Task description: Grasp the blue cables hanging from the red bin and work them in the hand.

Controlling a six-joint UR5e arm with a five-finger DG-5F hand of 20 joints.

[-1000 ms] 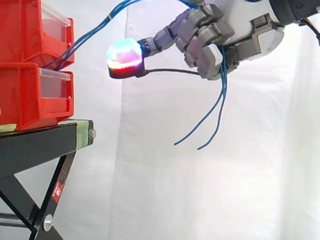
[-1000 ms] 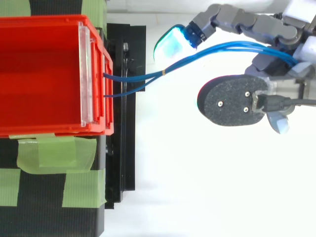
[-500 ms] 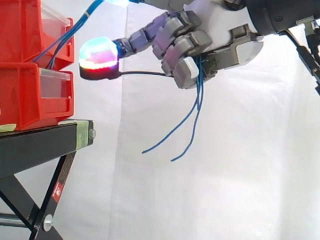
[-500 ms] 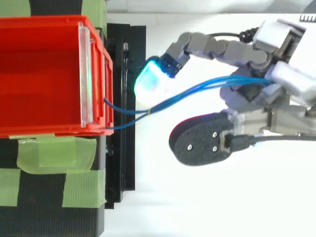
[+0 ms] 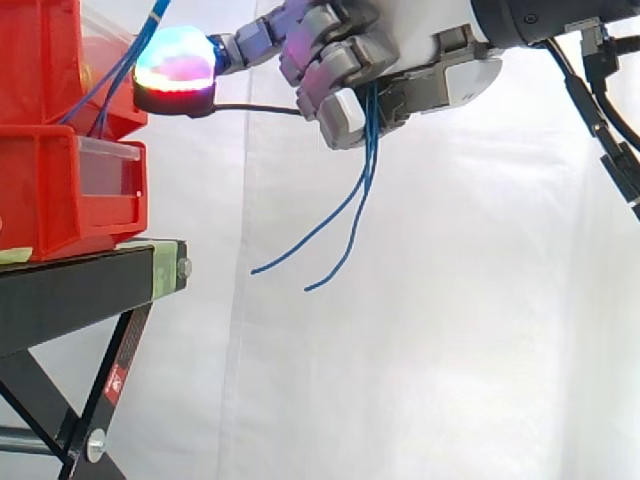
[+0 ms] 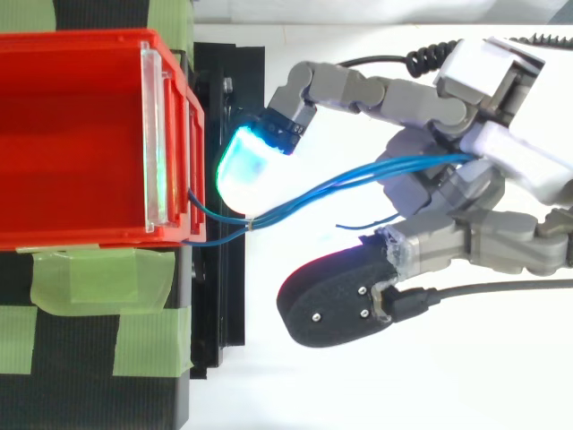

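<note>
I note the hand [image 5: 345, 75] clenched round the blue cables [image 6: 322, 190]; their ends dangle in open room. Fingertip [image 6: 246, 166] near the red bin's [image 6: 81, 235] right edge.

In front of the bin [image 6: 89, 235] my hand [image 6: 483, 170] has little room toward it: one fingertip [image 6: 243, 166] hangs just off its face, and the cables [image 6: 376, 172] span from its front to my palm. Under the bin the stand [image 5: 90, 285] juts out; farther from the bin, open air before the curtain [image 5: 450, 350].
</note>
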